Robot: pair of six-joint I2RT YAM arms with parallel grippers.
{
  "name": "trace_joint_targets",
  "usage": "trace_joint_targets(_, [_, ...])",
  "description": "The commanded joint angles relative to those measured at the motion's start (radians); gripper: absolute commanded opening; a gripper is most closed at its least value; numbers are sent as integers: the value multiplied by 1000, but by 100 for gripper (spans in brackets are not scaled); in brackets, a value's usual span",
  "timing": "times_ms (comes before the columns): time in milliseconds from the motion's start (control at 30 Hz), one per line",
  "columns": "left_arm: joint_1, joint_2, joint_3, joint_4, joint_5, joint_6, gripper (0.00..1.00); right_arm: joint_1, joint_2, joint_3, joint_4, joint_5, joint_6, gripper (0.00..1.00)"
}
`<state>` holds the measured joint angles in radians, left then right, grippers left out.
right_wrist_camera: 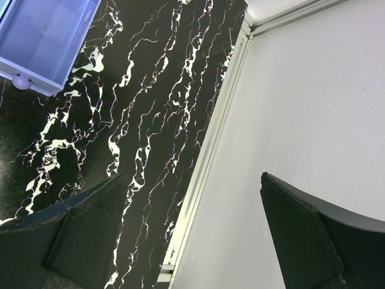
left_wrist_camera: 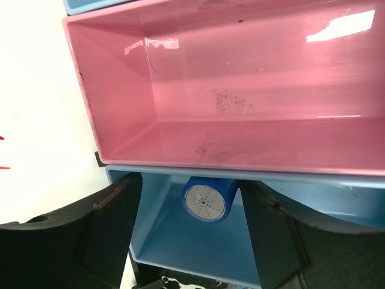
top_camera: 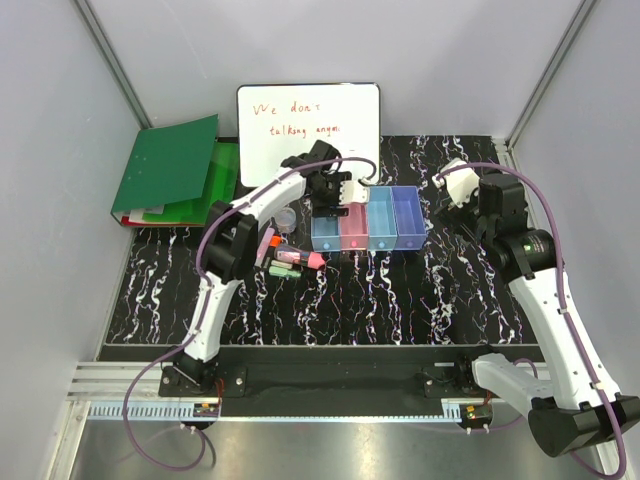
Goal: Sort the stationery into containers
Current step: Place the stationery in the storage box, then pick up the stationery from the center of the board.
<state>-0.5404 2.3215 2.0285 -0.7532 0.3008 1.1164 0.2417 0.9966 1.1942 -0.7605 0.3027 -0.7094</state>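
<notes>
Black marbled table (top_camera: pixel 400 300) carries joined bins (top_camera: pixel 385 244), loose markers (top_camera: pixel 296 260), green folder (top_camera: pixel 165 165), whiteboard (top_camera: pixel 310 125).

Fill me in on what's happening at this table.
The left robot arm is sorting stationery into a row of bins. The left gripper hangs open over the leftmost light-blue bin, where a blue-capped bottle lies between its fingers, touching neither. The pink bin beside it is empty. The right gripper is open and holds nothing, off to the bins' right. Several markers lie unsorted on the table.
</notes>
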Motion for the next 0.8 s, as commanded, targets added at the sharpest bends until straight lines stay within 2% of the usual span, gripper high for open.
trace_joint_targets(0, [-12,-93,-50,104,-63,-20,73,1,-23,22,15,-2,19,99])
trace_joint_targets(167, [-18,-125,-74,118,-75,-27,73,-4,-27,21,13,-14,27,99])
trace_joint_targets(433, [-18,-293,-137,117,-31,-73,75,-5,-38,31,-3,-10,30,99])
trace_joint_targets(600, [-4,-434,-284,100,-80,-44,84,-7,-44,35,-5,-11,27,99])
trace_joint_targets(767, [74,-455,-392,86,-130,-56,94,-7,-49,27,1,-30,28,99])
